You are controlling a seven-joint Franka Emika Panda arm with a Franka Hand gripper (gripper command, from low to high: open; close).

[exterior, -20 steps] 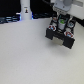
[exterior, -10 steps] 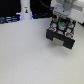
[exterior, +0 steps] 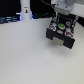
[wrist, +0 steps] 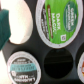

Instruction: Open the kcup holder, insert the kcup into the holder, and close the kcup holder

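- Exterior view: the white-and-grey robot hand [exterior: 62, 14] hangs directly over the black boxy kcup holder [exterior: 62, 34], which sits on the pale bench [exterior: 27, 55] toward the exterior view's right. A green spot, probably the small round kcup with its green top [exterior: 60, 22], shows just under the hand, seated among the holder's pods.
- Wrist view: the green-topped kcup [wrist: 59, 22] fills the middle, seated in a round slot; an empty dark slot [wrist: 59, 63] lies just beside it, and a grey-and-teal-topped pod [wrist: 23, 67] occupies the neighbouring one.
- The fingers look spread rather than pinching the kcup; a teal fingertip shows at the wrist view's left edge, well away from it.
- Risk, in my judgement: if the pod is seated off-centre, it may catch the slot rim and sit tilted.
- A tilted pod standing proud could jam the drawer when it is pushed closed.
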